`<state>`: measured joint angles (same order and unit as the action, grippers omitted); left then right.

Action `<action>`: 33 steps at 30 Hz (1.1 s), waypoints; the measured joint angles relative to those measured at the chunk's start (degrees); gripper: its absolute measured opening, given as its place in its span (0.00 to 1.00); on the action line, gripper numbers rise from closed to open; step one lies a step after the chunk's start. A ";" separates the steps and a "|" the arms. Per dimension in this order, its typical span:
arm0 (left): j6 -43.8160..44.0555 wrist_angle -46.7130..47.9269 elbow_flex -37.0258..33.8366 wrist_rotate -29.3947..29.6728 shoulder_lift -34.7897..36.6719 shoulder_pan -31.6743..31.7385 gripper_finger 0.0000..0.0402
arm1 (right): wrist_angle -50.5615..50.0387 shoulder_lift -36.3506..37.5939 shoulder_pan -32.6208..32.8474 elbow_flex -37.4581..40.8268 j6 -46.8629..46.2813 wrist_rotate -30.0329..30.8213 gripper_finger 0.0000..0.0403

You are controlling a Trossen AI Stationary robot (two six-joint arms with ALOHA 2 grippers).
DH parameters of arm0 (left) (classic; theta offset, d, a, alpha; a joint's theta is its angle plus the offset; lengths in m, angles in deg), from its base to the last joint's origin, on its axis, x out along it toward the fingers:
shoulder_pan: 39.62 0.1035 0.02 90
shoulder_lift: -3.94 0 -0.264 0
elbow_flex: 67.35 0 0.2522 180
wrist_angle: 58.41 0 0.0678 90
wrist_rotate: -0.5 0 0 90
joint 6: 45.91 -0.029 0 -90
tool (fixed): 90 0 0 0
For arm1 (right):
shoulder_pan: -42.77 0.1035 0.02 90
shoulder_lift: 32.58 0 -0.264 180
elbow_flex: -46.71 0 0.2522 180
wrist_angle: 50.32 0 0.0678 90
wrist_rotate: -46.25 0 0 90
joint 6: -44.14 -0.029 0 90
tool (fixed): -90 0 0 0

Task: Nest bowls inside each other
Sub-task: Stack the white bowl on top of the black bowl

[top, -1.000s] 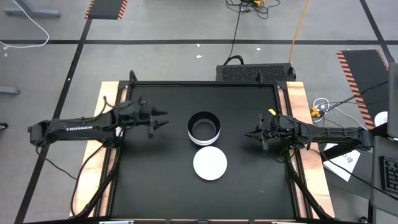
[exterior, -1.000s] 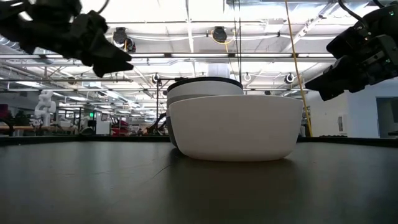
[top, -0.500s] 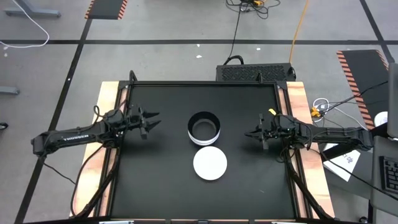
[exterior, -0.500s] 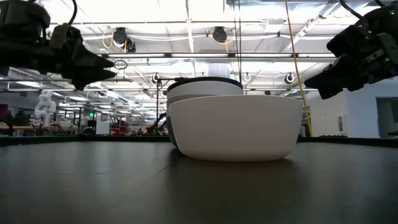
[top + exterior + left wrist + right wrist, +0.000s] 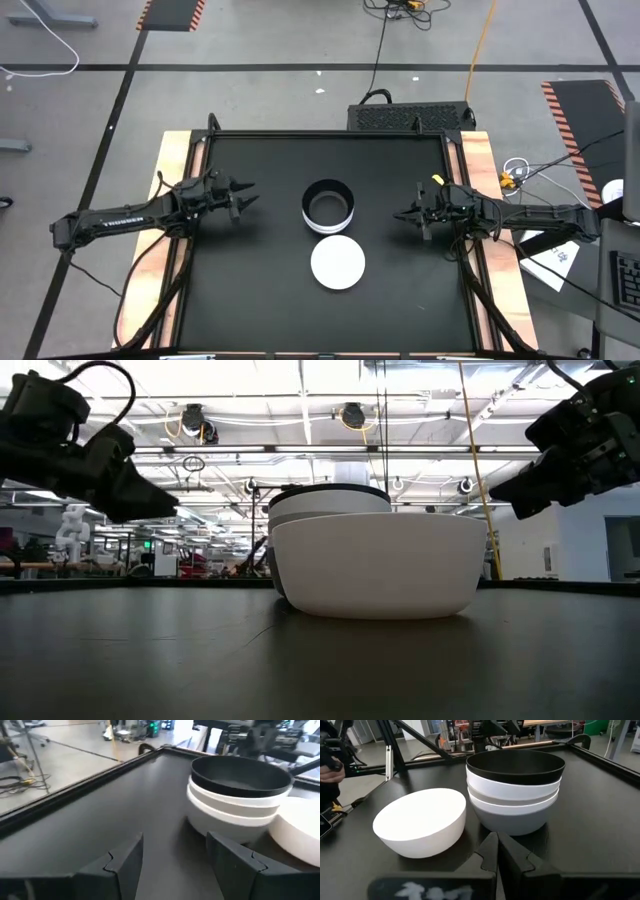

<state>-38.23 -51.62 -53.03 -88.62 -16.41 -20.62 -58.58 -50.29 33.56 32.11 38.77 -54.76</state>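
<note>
A stack of several nested bowls (image 5: 327, 205) stands at the table's middle, a black bowl (image 5: 515, 766) on top and a grey one (image 5: 512, 822) at the bottom. A single white bowl (image 5: 337, 263) stands upright on the table just nearer than the stack; it also shows in the low view (image 5: 378, 565). My left gripper (image 5: 247, 193) is open and empty, above the table to the left of the stack; the left wrist view shows it too (image 5: 175, 840). My right gripper (image 5: 400, 214) is shut and empty, to the right of the stack, and shows in its wrist view (image 5: 496, 840).
The black table top has a raised frame (image 5: 330, 134) around it. Bare table lies left of the stack, under my left gripper, and right of it, under my right gripper. A black box (image 5: 410, 116) sits beyond the far edge.
My left gripper has drawn back from the stack toward the table's left edge and has gone down a little, still empty. The bowls and my right gripper have stayed where they were.
</note>
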 joint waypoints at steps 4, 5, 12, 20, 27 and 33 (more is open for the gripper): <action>-1.58 -3.91 0.00 -2.02 -0.23 -0.03 0.54 | 0.45 -0.01 -0.02 0.00 0.03 0.00 0.00; -2.38 -5.35 0.00 -3.20 -0.21 -0.07 0.54 | 0.51 0.00 -0.02 0.00 0.03 0.00 0.00; -6.23 -10.56 0.02 -11.11 -0.25 -0.07 0.54 | 3.46 -0.01 0.00 0.00 -0.67 -0.60 0.00; -6.30 -9.18 0.02 -14.27 -0.27 -0.13 0.54 | 13.24 -1.64 3.06 -1.15 -1.78 -5.75 0.00; -6.43 -7.68 0.02 -14.43 -0.27 -0.13 0.54 | 15.46 -9.48 9.93 -7.82 3.19 -5.19 0.02; -6.45 -7.52 0.02 -14.47 -0.36 -0.32 0.54 | 14.18 -21.29 15.57 -17.65 5.00 -3.83 0.15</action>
<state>-44.68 -59.15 -53.01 -103.09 -16.77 -20.94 -44.39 -71.58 49.13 14.45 43.78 -58.59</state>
